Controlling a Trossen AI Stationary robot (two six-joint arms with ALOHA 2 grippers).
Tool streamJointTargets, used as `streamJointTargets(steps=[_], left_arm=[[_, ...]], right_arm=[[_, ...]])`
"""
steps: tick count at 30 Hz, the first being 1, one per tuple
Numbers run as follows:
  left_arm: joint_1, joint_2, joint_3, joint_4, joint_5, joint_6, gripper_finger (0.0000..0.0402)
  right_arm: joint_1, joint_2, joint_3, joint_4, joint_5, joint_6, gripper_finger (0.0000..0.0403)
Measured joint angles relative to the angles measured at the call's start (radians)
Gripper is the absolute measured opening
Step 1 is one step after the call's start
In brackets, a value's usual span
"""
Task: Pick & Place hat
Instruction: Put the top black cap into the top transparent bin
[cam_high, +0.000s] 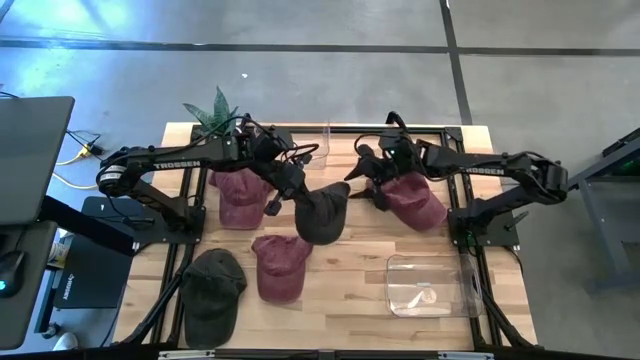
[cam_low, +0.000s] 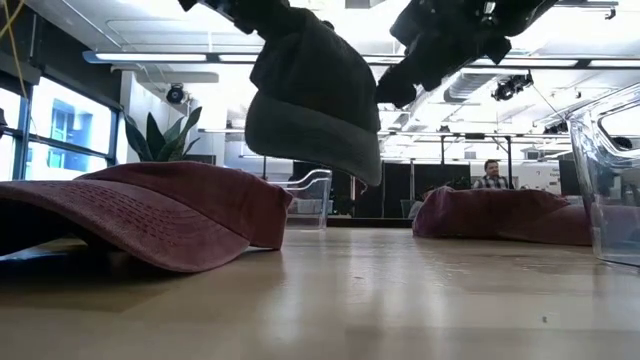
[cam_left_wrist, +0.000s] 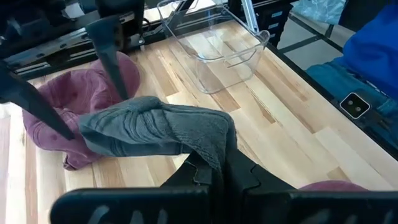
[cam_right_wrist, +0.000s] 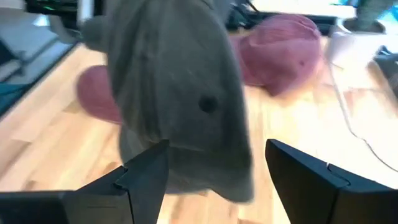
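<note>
Over the middle of the bench: dark grey hat (cam_high: 323, 212) hung clear of the wood, gripped at one edge, its brim pointing down.
Bench (cam_high: 350, 280): pale wooden planks inside a black frame.
Left pincer (cam_high: 296, 196): closed on the dark grey hat, held above the bench centre; in the left wrist view the cloth (cam_left_wrist: 155, 127) draped from the fingers.
Right pincer (cam_high: 368, 185): fingers spread wide, just right of the hanging hat and not gripping it; in the right wrist view both fingers (cam_right_wrist: 146, 171) stood either side of the hat's lower edge (cam_right_wrist: 180, 106).
Maroon hat, far left (cam_high: 238, 196): lay flat under the left arm.
Maroon hat, right (cam_high: 415, 200): lay flat beneath the right arm.
Maroon hat, centre near (cam_high: 281, 265): lay flat, just beside the dark green hat.
Dark green hat (cam_high: 213, 295): lay flat at the near left.
Clear bin, near right (cam_high: 428, 285): stood on the bench.
Clear bin, far edge (cam_high: 327, 143): stood between the two arms.
Plant (cam_high: 215, 112): stood at the far left corner.
Person (cam_low: 490, 175): sat in the room beyond, seen in the low view.
</note>
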Motion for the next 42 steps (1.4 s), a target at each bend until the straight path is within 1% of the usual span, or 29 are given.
streamJointTargets(steps=[2, 4, 6, 7, 9, 11, 14, 15, 16, 19, 21, 22, 24, 27, 29, 32, 34, 36, 38, 42], left_arm=[[0.0, 0.0, 0.0, 0.001, -0.01, 0.004, 0.0], [0.0, 0.0, 0.0, 0.002, -0.026, 0.006, 0.0], [0.0, 0.0, 0.0, -0.002, -0.039, 0.007, 0.0], [0.0, 0.0, 0.0, -0.004, -0.045, 0.007, 0.0], [0.0, 0.0, 0.0, -0.011, -0.054, 0.007, 0.0], [0.0, 0.0, 0.0, -0.011, -0.069, 0.007, 0.0], [0.0, 0.0, 0.0, -0.014, -0.096, 0.007, 0.0], [0.0, 0.0, 0.0, -0.013, -0.107, 0.007, 0.0], [0.0, 0.003, 0.0, -0.009, -0.114, 0.003, 0.0], [0.0, 0.035, 0.0, 0.007, -0.11, -0.014, 0.0003], [0.0, 0.055, -0.002, -0.011, -0.097, -0.048, 0.0017], [0.0, 0.068, -0.001, 0.0, -0.089, -0.054, 0.0027], [0.0, 0.097, 0.001, 0.006, -0.081, -0.071, 0.0057], [0.0, 0.135, -0.001, 0.032, -0.065, -0.107, 0.0113], [0.001, 0.155, 0.0, 0.052, -0.035, -0.111, 0.0154], [0.001, 0.172, 0.007, 0.057, 0.019, -0.112, 0.0213], [0.0, 0.176, 0.026, 0.05, 0.026, -0.132, 0.0247], [0.0, 0.176, 0.046, 0.03, 0.028, -0.133, 0.0271], [0.0, 0.176, 0.073, 0.008, 0.004, -0.133, 0.0288], [-0.001, 0.176, 0.122, 0.004, -0.063, -0.158, 0.03]], right_arm=[[0.0, 0.028, 0.0, 0.02, -0.064, -0.01, 0.0263], [0.007, 0.06, 0.0, 0.038, -0.149, -0.04, 0.0261], [0.015, 0.08, 0.0, 0.046, -0.203, -0.052, 0.0248], [0.02, 0.084, 0.0, 0.052, -0.214, -0.051, 0.0235], [0.024, 0.084, 0.0, 0.053, -0.216, -0.045, 0.0199], [0.028, 0.084, 0.0, 0.052, -0.213, -0.032, 0.0147], [0.039, 0.076, 0.0, 0.051, -0.212, -0.02, 0.0052], [0.042, 0.071, 0.0, 0.051, -0.214, -0.023, 0.0027], [0.045, 0.066, 0.0, 0.048, -0.214, -0.026, 0.0014], [0.05, 0.051, 0.0, 0.043, -0.212, -0.01, 0.0025], [0.051, 0.04, 0.0, 0.038, -0.195, -0.001, 0.0025], [0.051, 0.033, 0.0, 0.032, -0.183, -0.002, 0.0018], [0.051, 0.027, 0.0, 0.008, -0.16, -0.018, 0.0007], [0.051, 0.027, 0.0, -0.003, -0.152, -0.013, 0.0011], [0.051, 0.027, 0.0, -0.007, -0.139, -0.009, 0.0013], [0.051, 0.027, 0.0, -0.039, -0.108, -0.019, 0.0005], [0.051, 0.027, 0.0, -0.054, -0.096, -0.02, 0.0006], [0.051, 0.027, 0.0, -0.072, -0.072, -0.019, 0.001], [0.051, 0.027, 0.0, -0.093, -0.045, -0.021, 0.0009], [0.05, 0.027, 0.0, -0.093, -0.033, -0.023, 0.0005]])
